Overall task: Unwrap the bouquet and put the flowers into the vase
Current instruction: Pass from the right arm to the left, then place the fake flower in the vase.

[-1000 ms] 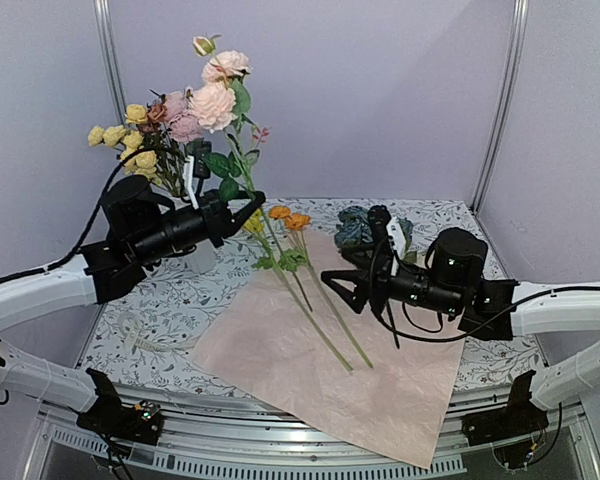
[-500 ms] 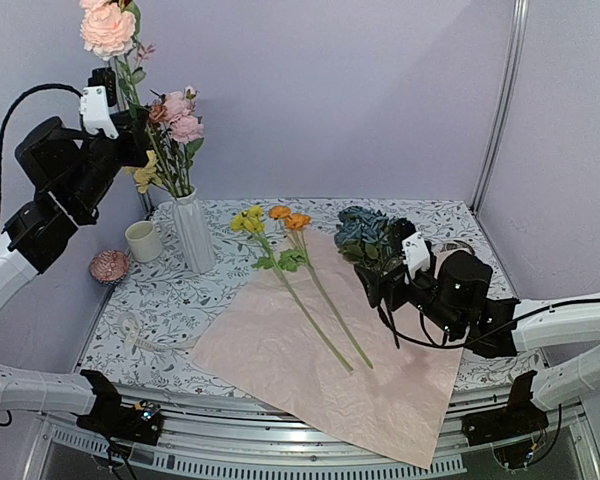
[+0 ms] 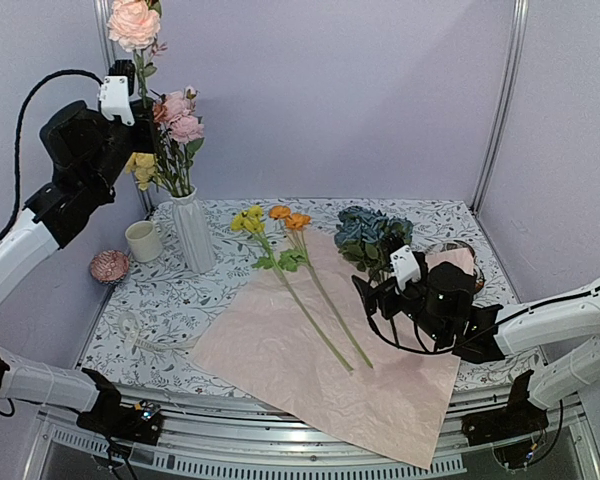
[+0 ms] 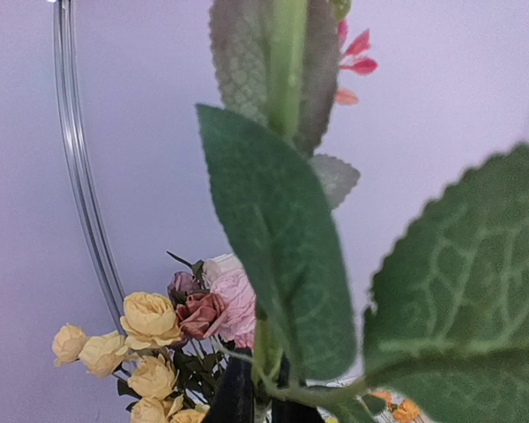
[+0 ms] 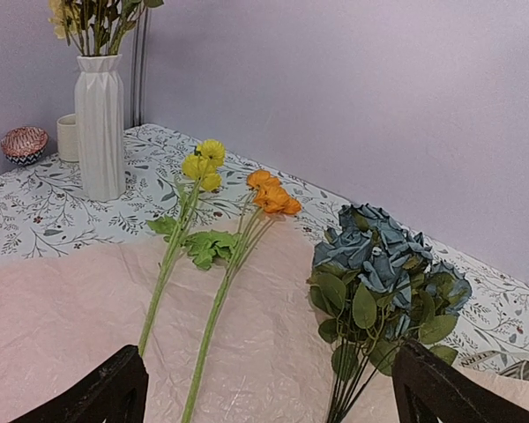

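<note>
Lilac walls (image 3: 380, 100) are seen behind a floral table (image 3: 170, 300). Pink paper (image 3: 310, 380) is spread flat, its near corner past the table's edge, with yellow, orange and blue flowers (image 3: 292, 219) laid on it. More blooms (image 3: 175, 115) are stood in the vase (image 3: 193, 232). A rose (image 3: 133, 22) is clamped up and left of it by the left gripper (image 3: 138, 100). The right gripper (image 5: 269, 383) is held wide apart, gripping nothing.

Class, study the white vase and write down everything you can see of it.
The vase is tall, slim and white, ceramic by its look, with vertical ribs, a narrowed neck and a flared rim. It stands upright on the leaf-patterned tablecloth at the far left. Green stems rise from its mouth, carrying yellow and pink flowers. A cream mug sits close on its left; the pink paper lies apart from its base.
</note>
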